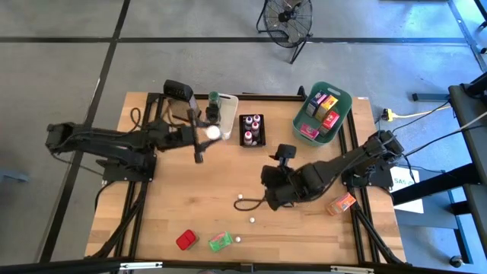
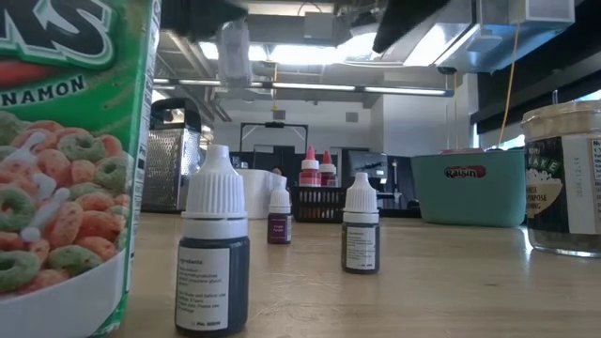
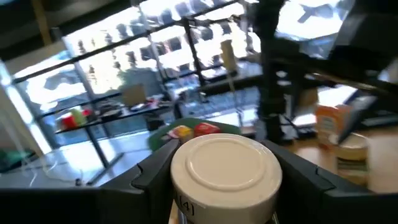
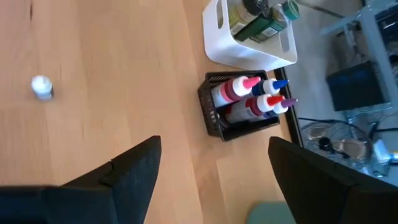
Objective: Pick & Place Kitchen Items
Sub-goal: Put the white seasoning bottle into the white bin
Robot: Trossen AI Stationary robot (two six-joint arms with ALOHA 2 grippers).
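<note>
My left gripper [image 1: 204, 135] is shut on a white-lidded jar [image 3: 226, 171] and holds it in the air beside the white bin [image 1: 228, 114], which has green-lidded jars in it. My right gripper [image 1: 268, 190] hangs open over mid-table, slanting down, with nothing between its fingers [image 4: 134, 171]. Three tiny white-capped bottles [image 1: 239, 197] [image 1: 251, 221] [image 1: 238, 238] stand on the wood near it. A red packet [image 1: 186, 240] and a green packet [image 1: 220, 241] lie near the front edge. An orange packet [image 1: 341, 203] lies at the right. My left gripper pinches the jar's body just below its white lid [image 3: 186, 202], one finger [image 3: 152, 177] on each side. The fingers come level from the table's left. The jar stands upright in the hold, lid up, lifted clear of the table.
A black crate [image 1: 253, 129] of red- and blue-capped squeeze bottles stands right of the white bin. A teal bin [image 1: 344, 106] with packets is at the far right. A grater [image 2: 169, 169] stands at the back left, and a glass jar [image 2: 563, 178] near the front.
</note>
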